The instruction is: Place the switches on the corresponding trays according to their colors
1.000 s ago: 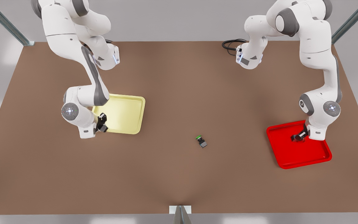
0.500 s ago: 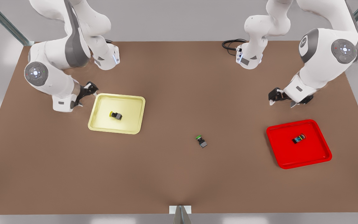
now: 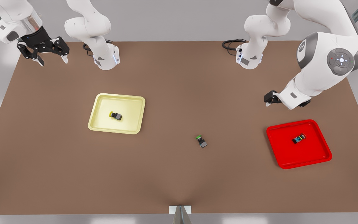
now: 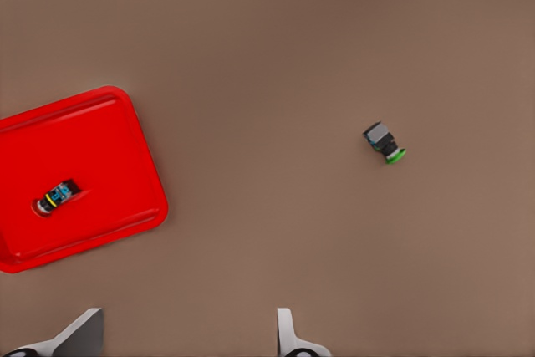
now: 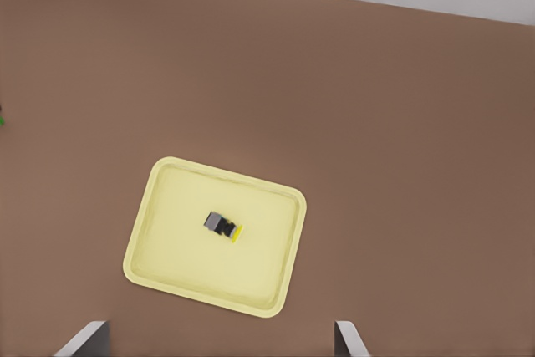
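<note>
Yellow switch point(image 3: 116, 116) is lying in the yellow tray point(image 3: 135, 105) at 9 o'clock, red switch point(image 3: 299, 138) in the red tray point(image 3: 317, 155) at 4 o'clock. The right hand point(image 3: 52, 60) at 11 and left hand point(image 3: 267, 101) at 3 are hanging open and empty, probably because the sorting's done.

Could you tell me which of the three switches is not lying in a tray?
The green-capped switch. It sits on the bare table between the trays, while the yellow-capped switch lies in the yellow tray and the red-capped switch in the red tray.
</note>
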Robot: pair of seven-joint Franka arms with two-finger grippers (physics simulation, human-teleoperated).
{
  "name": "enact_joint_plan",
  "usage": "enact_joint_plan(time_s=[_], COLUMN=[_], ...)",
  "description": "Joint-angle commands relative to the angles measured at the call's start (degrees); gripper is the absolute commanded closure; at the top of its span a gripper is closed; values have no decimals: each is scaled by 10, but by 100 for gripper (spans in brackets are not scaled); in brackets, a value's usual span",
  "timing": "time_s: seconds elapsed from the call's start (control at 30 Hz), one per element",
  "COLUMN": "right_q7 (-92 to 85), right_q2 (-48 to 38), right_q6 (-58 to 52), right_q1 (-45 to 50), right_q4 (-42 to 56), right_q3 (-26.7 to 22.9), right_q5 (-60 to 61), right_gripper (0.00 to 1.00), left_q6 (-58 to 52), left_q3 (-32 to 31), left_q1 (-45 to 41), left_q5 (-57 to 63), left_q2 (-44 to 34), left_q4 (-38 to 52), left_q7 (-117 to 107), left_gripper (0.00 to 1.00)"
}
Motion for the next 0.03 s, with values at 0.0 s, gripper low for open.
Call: enact_joint_plan(time_s=[0.0], right_q7=[0], right_q2=[0], right_q6=[0], right_q1=[0], right_q4=[0], right_q3=[0], right_q5=[1], right_gripper=[0], left_q6=[0], left_q3=[0], left_q1=[0], left_q5=[1], left_q2=[0], left_q4=[0], left_q7=[0], left_gripper=[0])
